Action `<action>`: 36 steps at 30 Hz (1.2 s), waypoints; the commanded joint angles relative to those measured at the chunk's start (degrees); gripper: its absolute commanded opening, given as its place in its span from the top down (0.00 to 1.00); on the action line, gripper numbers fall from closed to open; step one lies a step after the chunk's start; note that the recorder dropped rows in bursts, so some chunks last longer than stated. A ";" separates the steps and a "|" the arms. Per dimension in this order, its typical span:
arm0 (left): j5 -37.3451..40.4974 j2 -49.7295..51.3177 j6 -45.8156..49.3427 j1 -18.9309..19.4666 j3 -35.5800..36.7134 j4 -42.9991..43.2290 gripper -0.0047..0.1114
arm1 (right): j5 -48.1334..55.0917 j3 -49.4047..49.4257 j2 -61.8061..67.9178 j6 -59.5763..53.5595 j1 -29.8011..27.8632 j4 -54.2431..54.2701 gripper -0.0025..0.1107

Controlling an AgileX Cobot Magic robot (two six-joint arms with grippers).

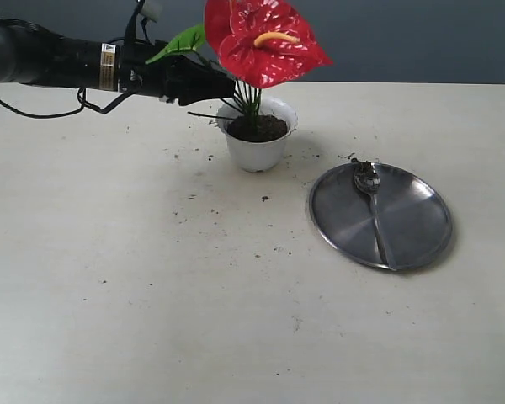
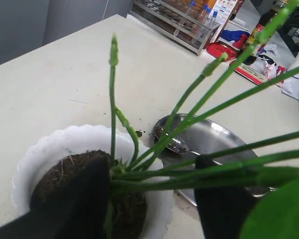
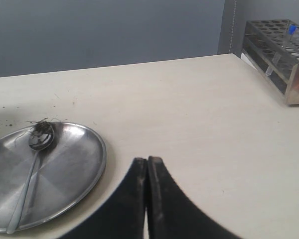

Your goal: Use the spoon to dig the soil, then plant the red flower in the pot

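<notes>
Left wrist view: your left gripper [image 2: 150, 164] straddles the red flower [image 2: 179, 177] stems, jaws half-spread, unclamped; right gripper [image 3: 147, 194] closed, empty. Retreating could snag stems, tipping the pot [image 2: 45, 149].

No readable text, arm sticker [image 1: 108, 66] too small, background packages [image 2: 223, 11] blurred

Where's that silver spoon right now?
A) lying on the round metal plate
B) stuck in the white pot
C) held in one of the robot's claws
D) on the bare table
A: the spoon lies flat on the steel plate, its handle reaching the plate's rim.
</notes>
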 commanded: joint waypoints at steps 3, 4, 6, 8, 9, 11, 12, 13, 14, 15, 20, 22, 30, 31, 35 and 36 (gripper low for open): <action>1.80 -0.62 0.53 -1.37 0.32 -1.37 0.65 | -0.28 0.13 -0.21 -0.13 -0.24 -0.06 0.98; 2.36 -0.62 0.53 -1.49 0.32 -1.37 0.65 | -0.28 0.13 -0.21 -0.13 -0.24 -0.06 0.98; 3.55 -0.62 0.53 -1.88 0.32 -1.50 0.67 | -0.28 0.13 -0.21 -0.13 -0.24 -0.06 0.98; 4.15 -0.62 0.89 -2.22 0.32 -1.50 0.73 | -0.28 0.13 -0.21 -0.13 -0.24 -0.06 0.98; 4.27 -0.62 1.44 -2.22 0.32 -1.50 0.77 | -0.28 0.13 -0.21 -0.13 -0.24 -0.06 0.98; 5.73 -0.62 1.56 -2.47 0.32 -1.60 0.82 | -0.28 0.13 -0.21 -0.13 -0.24 -0.06 0.98; 6.63 -0.62 1.56 -2.44 0.32 -1.60 0.84 | -0.28 0.13 -0.21 -0.13 -0.24 -0.06 0.98; 7.01 -0.62 1.56 -2.44 0.32 -1.73 0.85 | -0.28 0.13 -0.21 -0.13 -0.24 -0.06 0.98; 7.53 -0.62 1.56 -2.44 0.32 -1.83 0.86 | -0.28 0.13 -0.21 -0.13 -0.24 -0.06 0.98; 7.81 -0.62 1.56 -2.44 0.32 -1.83 0.87 | -0.28 0.13 -0.21 -0.13 -0.24 -0.06 0.98; 9.45 -0.62 1.60 -2.44 0.32 -2.20 0.96 | -0.28 0.13 -0.21 -0.13 -0.24 -0.06 0.98; 9.66 -0.62 1.60 -2.44 0.32 -2.44 0.96 | -0.28 0.13 -0.21 -0.13 -0.24 -0.06 0.98; 12.94 -0.62 1.81 -2.57 0.32 -2.44 0.96 | -0.28 0.13 -0.21 -0.13 -0.24 -0.06 0.98; 13.21 -0.62 1.81 -2.57 0.32 -2.44 0.96 | -0.28 0.13 -0.21 -0.13 -0.24 -0.06 0.98; 14.01 -0.38 1.81 -2.61 0.32 -1.96 0.96 | -0.28 0.13 -0.21 -0.13 -0.24 -0.06 0.98; 14.11 -0.26 1.81 -2.61 0.32 -1.96 0.96 | -0.28 0.13 -0.21 -0.13 -0.24 -0.06 0.98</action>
